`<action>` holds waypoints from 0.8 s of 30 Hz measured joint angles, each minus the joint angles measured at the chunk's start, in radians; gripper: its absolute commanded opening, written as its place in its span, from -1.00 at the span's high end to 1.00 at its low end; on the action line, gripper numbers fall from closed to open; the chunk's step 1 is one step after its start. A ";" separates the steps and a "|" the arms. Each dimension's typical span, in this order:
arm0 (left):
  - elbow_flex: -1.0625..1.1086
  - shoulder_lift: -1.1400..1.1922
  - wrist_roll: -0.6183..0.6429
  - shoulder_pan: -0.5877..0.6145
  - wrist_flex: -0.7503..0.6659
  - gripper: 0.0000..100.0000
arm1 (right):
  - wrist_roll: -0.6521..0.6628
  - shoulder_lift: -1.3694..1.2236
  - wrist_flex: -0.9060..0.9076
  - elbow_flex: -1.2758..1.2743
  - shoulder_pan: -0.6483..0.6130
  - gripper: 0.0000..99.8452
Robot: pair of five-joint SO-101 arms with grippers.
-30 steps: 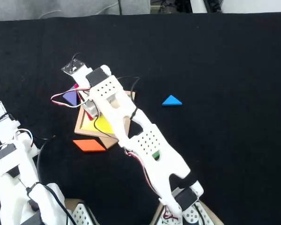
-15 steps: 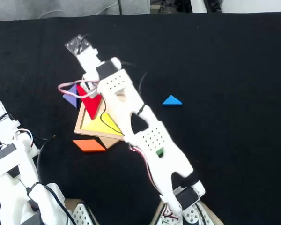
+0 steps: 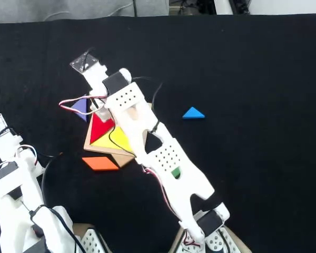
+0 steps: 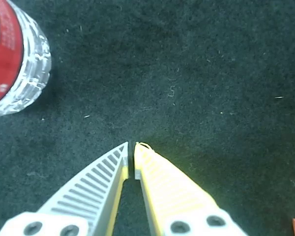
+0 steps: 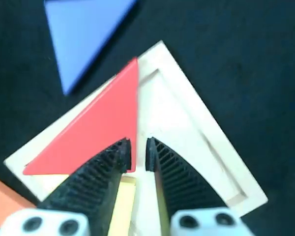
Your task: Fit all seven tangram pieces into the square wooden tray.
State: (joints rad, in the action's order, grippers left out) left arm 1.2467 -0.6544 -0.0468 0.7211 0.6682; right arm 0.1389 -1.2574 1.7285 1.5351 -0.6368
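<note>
Your right arm hides much of the wooden tray from above; the red triangle and yellow piece lie inside. Your right gripper hovers over the red triangle, fingers a slit apart, empty. Your left gripper is pinched closed on nothing, near a bottle. The purple triangle and orange piece sit just outside, the blue triangle well apart

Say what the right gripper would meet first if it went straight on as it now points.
Probably the red triangle, at its edge inside the wooden tray: the right gripper points down right at that edge. It might instead touch the bare tray floor beside it; depth is unclear.
</note>
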 measured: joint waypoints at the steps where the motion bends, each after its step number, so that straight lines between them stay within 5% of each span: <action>1: 0.000 0.000 0.000 0.000 0.000 0.93 | 0.000 0.000 0.000 0.017 0.005 0.96; 9: 0.000 0.000 0.000 0.000 0.000 0.93 | 0.000 0.091 0.002 0.021 0.201 0.97; 24: 0.000 0.000 0.000 0.000 0.000 0.93 | -0.170 0.585 -0.048 -0.861 0.241 0.64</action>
State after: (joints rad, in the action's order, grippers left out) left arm 1.2467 -0.6544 -0.0468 0.7211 0.6682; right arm -0.0315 -0.6728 1.6809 0.6743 -0.3959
